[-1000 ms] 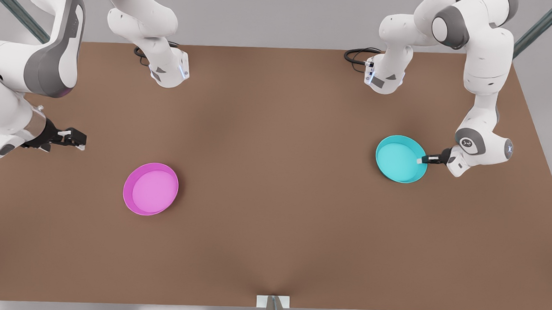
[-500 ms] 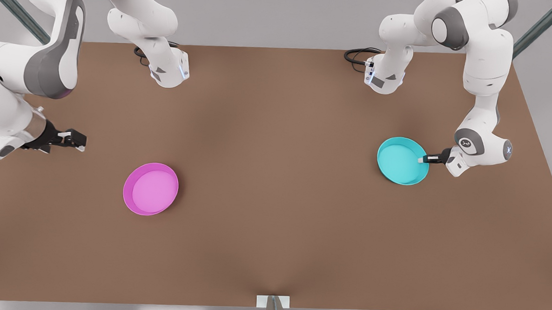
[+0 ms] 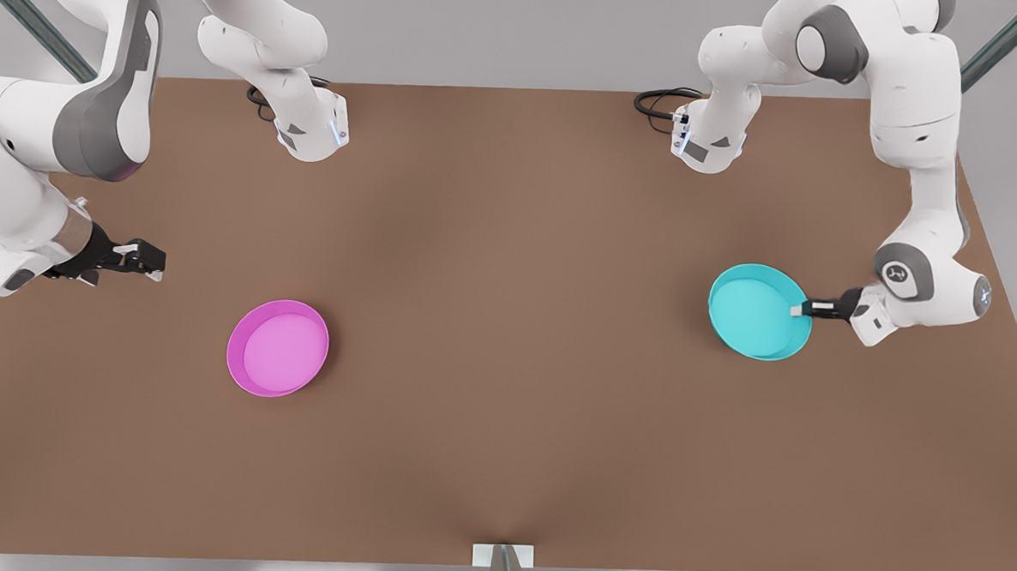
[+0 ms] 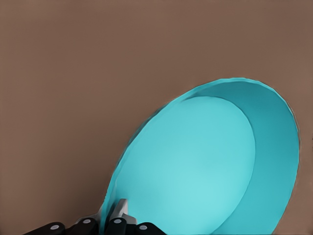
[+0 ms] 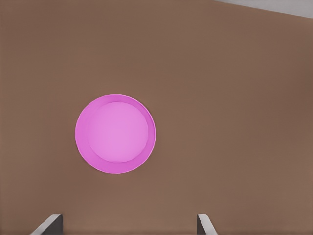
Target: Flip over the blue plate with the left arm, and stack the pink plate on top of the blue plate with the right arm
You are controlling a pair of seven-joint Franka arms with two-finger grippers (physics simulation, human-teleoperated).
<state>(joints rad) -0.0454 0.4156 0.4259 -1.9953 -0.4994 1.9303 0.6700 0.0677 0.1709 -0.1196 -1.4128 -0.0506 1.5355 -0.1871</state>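
The front view looks steeply down across the table [image 3: 501, 457], facing both arm bases. The left wrist view sits close behind the left gripper [image 4: 111, 221], sharing the blue plate [image 4: 205, 166] with the front. The right wrist view looks down from well above the pink plate [image 5: 115, 133]

In the left wrist view the blue plate [image 4: 205, 166] is cut off by the picture's edge, and the left gripper [image 4: 110, 220] is mostly cut off there too.

In the right wrist view only two fingertips [image 5: 48, 224] are seen.
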